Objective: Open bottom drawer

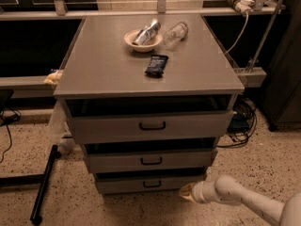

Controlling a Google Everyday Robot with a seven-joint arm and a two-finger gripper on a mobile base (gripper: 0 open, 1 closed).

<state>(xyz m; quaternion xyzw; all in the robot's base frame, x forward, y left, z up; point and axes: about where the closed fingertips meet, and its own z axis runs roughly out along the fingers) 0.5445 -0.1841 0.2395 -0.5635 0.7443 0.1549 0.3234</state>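
Bottom drawer (122,186): the lowest of three grey fronts, at 6 o'clock under the cabinet top (103,69). A dark gap shows above it, and we judge it little pulled, if at all.
Handle (152,184): a small black bar in the middle of that front, with nothing touching it.
Gripper (187,192): low by the floor (117,211), at about 4 o'clock from the handle. It is near the drawer's right end but apart from the bar. We cannot tell whether it is wide or narrow.
Why so placed: we judge the arm comes in low from 4 o'clock of the view to sit level with the handle — a shift toward 9 o'clock would reach the bar.
Edges: the middle drawer (113,162) juts out above, so the tool has to keep under its lower edge.
Open room: the floor at 6 o'clock leaves room for the pull. The pole (44,185) at 8 o'clock and the cables (240,121) at 3 o'clock lie aside.
Top: bowl (134,44), bottle (175,33) and packet (156,65) — well apart from the job.
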